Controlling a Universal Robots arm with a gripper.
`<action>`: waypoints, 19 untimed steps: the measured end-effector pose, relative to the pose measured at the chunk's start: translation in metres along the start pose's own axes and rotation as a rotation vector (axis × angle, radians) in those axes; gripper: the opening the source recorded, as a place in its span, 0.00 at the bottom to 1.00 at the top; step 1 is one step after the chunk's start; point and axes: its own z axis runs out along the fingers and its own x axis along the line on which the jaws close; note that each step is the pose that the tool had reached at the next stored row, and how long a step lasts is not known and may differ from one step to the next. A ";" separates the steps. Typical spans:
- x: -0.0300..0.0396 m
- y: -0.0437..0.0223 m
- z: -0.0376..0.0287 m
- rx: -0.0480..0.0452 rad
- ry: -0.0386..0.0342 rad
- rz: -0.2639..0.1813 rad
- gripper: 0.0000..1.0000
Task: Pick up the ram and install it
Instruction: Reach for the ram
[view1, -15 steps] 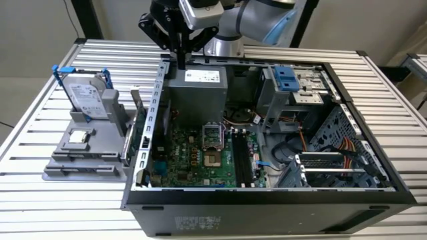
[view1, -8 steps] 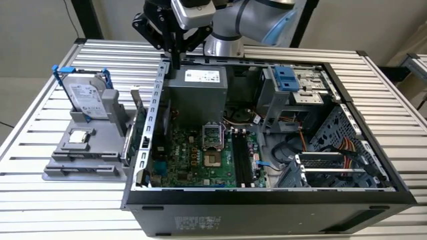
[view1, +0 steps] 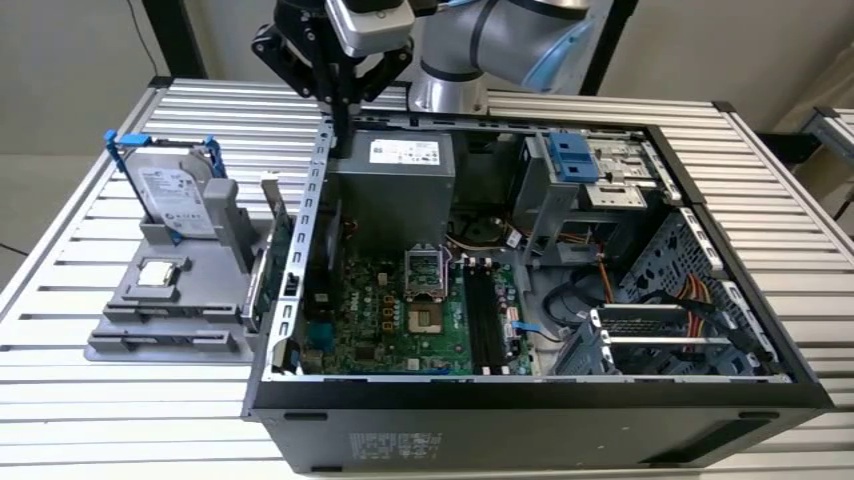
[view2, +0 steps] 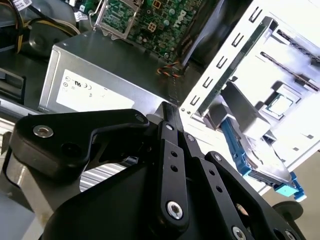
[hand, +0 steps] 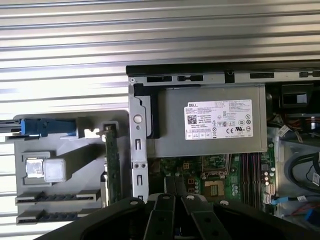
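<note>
My gripper (view1: 340, 148) hangs high over the open computer case's rear corner, on the exterior view's left, above the power supply (view1: 394, 175). Its black fingers are shut against each other with nothing between them in both wrist views (view2: 169, 107) (hand: 173, 180). I cannot tell for certain where the ram is. Long dark strips lie in the front slots of the grey holder (view1: 174, 342) (hand: 55, 198) beside the case. Similar dark strips sit in the motherboard's memory slots (view1: 481, 318) (hand: 251, 175).
A silver hard drive in a blue frame (view1: 174, 190) stands at the holder's back. A green expansion card (view1: 274, 262) stands upright between the holder and the case wall. A drive cage (view1: 601, 165) and cables fill the case on the exterior view's right. Everything rests on a slatted metal table (view1: 80, 420).
</note>
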 end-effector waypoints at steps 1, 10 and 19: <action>0.0013 0.0002 0.0000 0.0000 -0.0001 0.000 0.00; 0.0123 0.0011 -0.0002 0.0000 0.0000 0.000 0.00; 0.0249 0.0009 -0.0004 0.0000 0.0007 -0.001 0.00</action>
